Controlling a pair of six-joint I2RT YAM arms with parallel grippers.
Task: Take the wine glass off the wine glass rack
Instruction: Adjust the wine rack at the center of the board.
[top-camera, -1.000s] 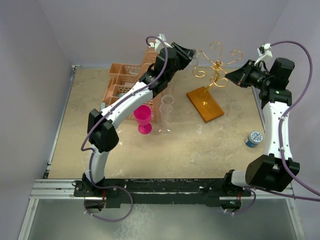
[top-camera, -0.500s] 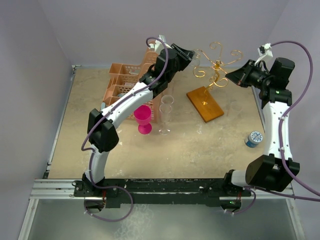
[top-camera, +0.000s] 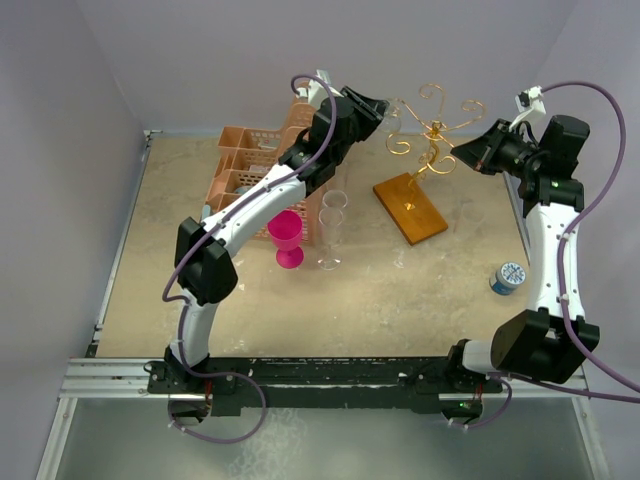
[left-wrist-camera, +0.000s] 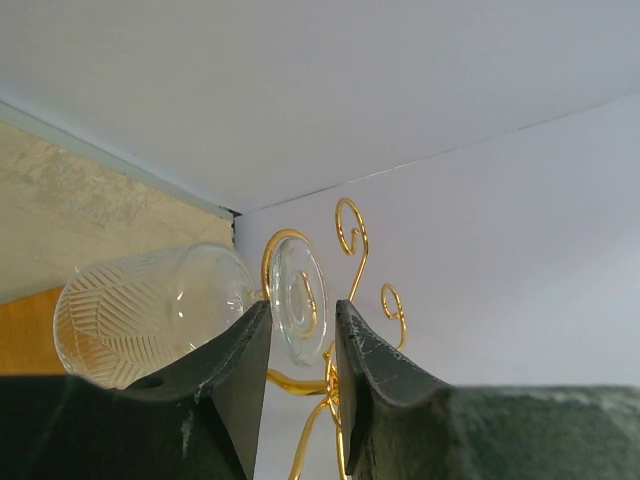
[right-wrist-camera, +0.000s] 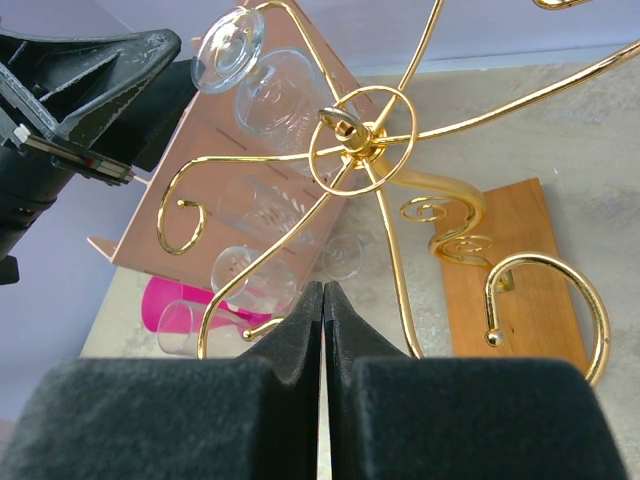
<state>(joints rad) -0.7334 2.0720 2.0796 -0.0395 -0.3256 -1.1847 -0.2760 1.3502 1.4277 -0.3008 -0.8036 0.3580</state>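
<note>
Left wrist view: the left tool's (left-wrist-camera: 302, 335) parted jaws straddle the foot of the wine glass (left-wrist-camera: 150, 315), grip uncertain, bowl pointing away from the rack (left-wrist-camera: 350, 235).

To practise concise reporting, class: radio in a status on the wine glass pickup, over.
Status: left gripper astride wine glass foot, grip unconfirmed. right gripper shut, empty. Glass hanging on wine glass rack arm; curl hooks its stem.

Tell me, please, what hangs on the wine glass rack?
One wine glass hangs from a curled arm, foot between the left gripper's fingers; whether they grip it is unclear.
</note>
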